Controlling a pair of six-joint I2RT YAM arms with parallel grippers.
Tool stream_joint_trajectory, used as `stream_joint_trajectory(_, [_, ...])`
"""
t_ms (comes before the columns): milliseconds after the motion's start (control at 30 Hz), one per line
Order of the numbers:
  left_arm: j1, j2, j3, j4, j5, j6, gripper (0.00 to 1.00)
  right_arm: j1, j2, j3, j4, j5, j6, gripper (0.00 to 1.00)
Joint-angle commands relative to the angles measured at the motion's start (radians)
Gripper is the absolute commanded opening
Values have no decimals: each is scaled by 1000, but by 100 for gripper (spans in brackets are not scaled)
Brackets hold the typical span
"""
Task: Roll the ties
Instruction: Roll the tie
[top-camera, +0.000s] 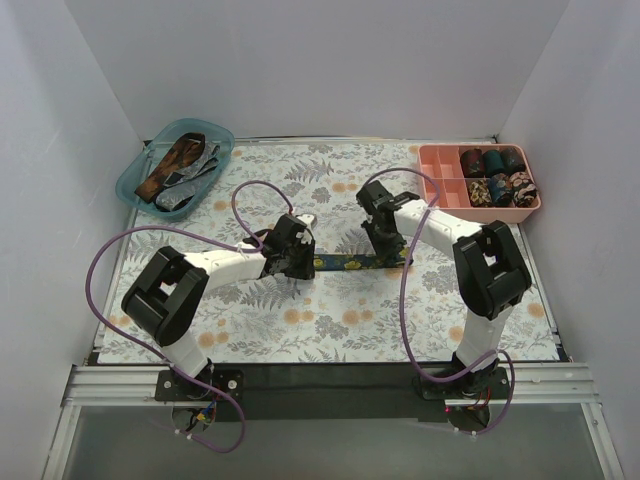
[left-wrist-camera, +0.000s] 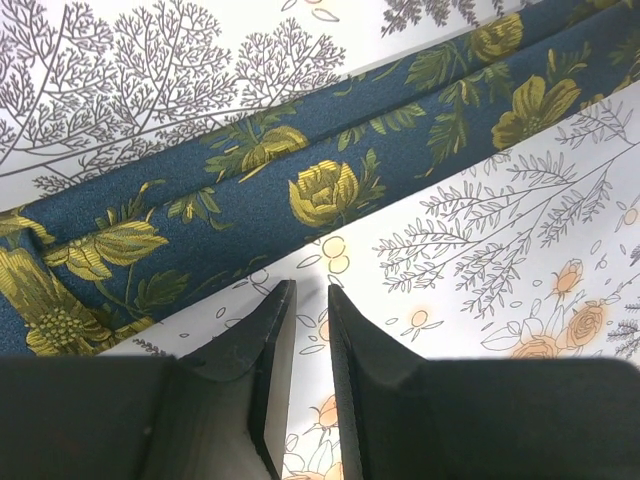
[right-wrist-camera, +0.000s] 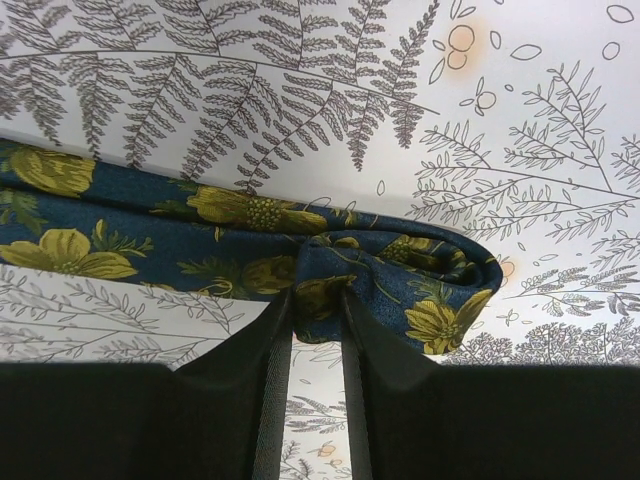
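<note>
Now, tie (right-wrist-camera: 130, 215) in right end effector (right-wrist-camera: 318, 296)

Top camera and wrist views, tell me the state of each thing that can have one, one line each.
Navy fabric tie with yellow flowers: unrolled, flat on the floral mat, one end folded over.
Right gripper: fingers slightly open around that fold.
Left gripper: fingers nearly closed, empty, beside the tie.
Pink plastic compartment tray: holds rolled ties.
Teal plastic bin: holds unrolled ties.
</note>
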Motion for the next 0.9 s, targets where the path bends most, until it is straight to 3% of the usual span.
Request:
stream_joint_trajectory(0, [-2, -42, 40, -4, 1, 10, 20, -22, -58, 12, 39, -66, 11, 27])
stream_joint_trajectory(333, [-2, -39, 75, -12, -1, 29, 24, -60, -74, -31, 82, -137, 21, 30])
stream_joint_trajectory(567, [-2, -39, 75, -15, -2, 40, 25, -68, -44, -108, 140, -146, 34, 27])
stream_joint_trajectory(867, [-2, -52, 78, -16, -12, 72, 26, -136, -99, -191, 225, -276, 35, 27])
